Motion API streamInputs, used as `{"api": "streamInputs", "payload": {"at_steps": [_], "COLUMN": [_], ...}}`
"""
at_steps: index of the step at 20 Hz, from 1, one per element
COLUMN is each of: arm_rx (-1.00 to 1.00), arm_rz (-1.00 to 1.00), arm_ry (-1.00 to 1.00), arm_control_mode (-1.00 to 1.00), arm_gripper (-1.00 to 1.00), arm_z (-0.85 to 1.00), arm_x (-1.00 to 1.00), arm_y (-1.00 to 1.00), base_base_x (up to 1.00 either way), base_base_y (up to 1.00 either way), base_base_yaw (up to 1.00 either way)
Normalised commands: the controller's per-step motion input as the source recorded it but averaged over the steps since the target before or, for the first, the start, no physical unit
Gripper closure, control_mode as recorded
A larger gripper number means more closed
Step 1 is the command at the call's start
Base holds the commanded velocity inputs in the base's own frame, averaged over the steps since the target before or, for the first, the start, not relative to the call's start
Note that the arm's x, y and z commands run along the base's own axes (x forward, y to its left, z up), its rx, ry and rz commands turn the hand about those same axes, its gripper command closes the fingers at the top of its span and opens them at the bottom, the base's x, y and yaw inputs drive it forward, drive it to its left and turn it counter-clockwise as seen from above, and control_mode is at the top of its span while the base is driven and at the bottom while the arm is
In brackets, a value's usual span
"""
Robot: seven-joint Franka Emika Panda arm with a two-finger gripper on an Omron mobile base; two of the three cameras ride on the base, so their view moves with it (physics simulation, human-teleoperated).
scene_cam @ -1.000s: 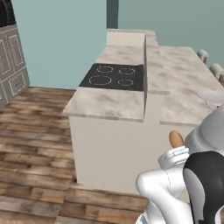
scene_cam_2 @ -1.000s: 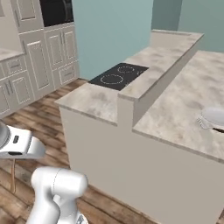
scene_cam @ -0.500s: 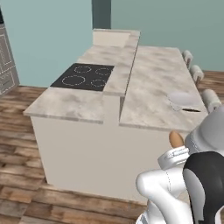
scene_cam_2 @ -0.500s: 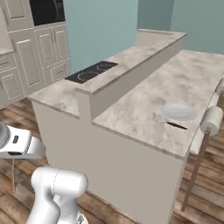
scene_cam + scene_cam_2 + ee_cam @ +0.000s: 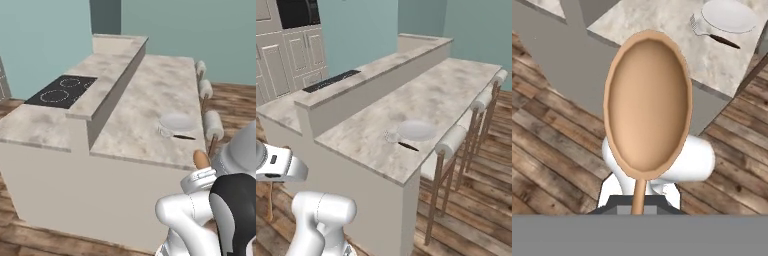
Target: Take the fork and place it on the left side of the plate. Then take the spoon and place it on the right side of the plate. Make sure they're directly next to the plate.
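A marble-topped kitchen island (image 5: 150, 100) runs away from the robot, with a black cooktop (image 5: 61, 91) on its lower left section and a raised ledge (image 5: 112, 75) down the middle. Near the island's right edge sits the plate (image 5: 176, 121), round and pale. The fork (image 5: 177, 135) lies against the plate's near rim, its long axis running left to right, silvery tines pointing left and dark handle pointing right. Right of the island stands a row of stools with white rolled backs (image 5: 213, 125). Low at the right, off the counter and over the wood floor, the spoon (image 5: 648, 107) is pinched by its thin handle in the closed gripper (image 5: 639, 202), its long axis standing along the fingers, its oval bowl pointing up beside the hand.
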Motion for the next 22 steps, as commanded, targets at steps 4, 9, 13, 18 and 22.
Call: {"api": "streamInputs", "payload": {"at_steps": [4, 9, 13, 18, 22], "arm_rx": [0.0, 0.0, 0.0, 0.0, 0.0], "arm_rz": [0.0, 0.0, 0.0, 0.0, 0.0], "arm_ry": [0.0, 0.0, 0.0, 0.0, 0.0], "arm_control_mode": [1.0, 1.0, 1.0, 1.0, 1.0], "arm_gripper": [1.0, 1.0, 1.0, 1.0, 1.0], "arm_z": [0.0, 0.0, 0.0, 0.0, 0.0], "arm_x": [0.0, 0.0, 0.0, 0.0, 0.0], "arm_y": [0.0, 0.0, 0.0, 0.0, 0.0], "base_base_x": [0.4, 0.35, 0.27, 0.24, 0.22], "base_base_y": [-1.0, -1.0, -1.0, -1.0, -1.0], "base_base_yaw": [0.1, 0.09, 0.09, 0.1, 0.14]}}
